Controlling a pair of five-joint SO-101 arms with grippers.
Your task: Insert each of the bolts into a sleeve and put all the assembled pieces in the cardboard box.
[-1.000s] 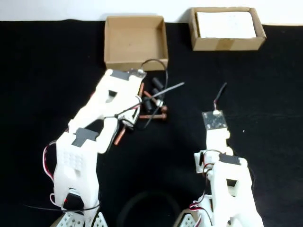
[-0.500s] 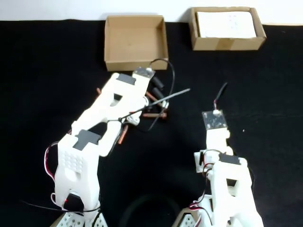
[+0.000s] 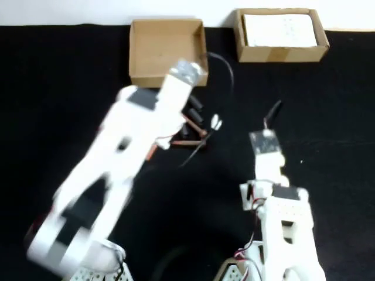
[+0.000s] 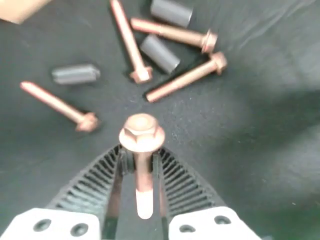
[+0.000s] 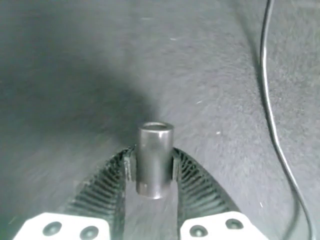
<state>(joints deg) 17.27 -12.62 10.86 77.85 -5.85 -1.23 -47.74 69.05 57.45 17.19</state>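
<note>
My left end effector (image 4: 141, 156) clamped on bolt (image 4: 142, 134); its wrist view adds four loose bolts (image 4: 185, 77), three loose sleeves (image 4: 159, 53) on tabletop (image 4: 250, 125). My right end effector (image 5: 155, 167) clamped on sleeve (image 5: 155, 147).

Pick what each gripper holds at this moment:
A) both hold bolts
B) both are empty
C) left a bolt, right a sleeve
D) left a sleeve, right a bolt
C: the left gripper is shut on a copper bolt, and the right gripper is shut on a dark sleeve.
</note>
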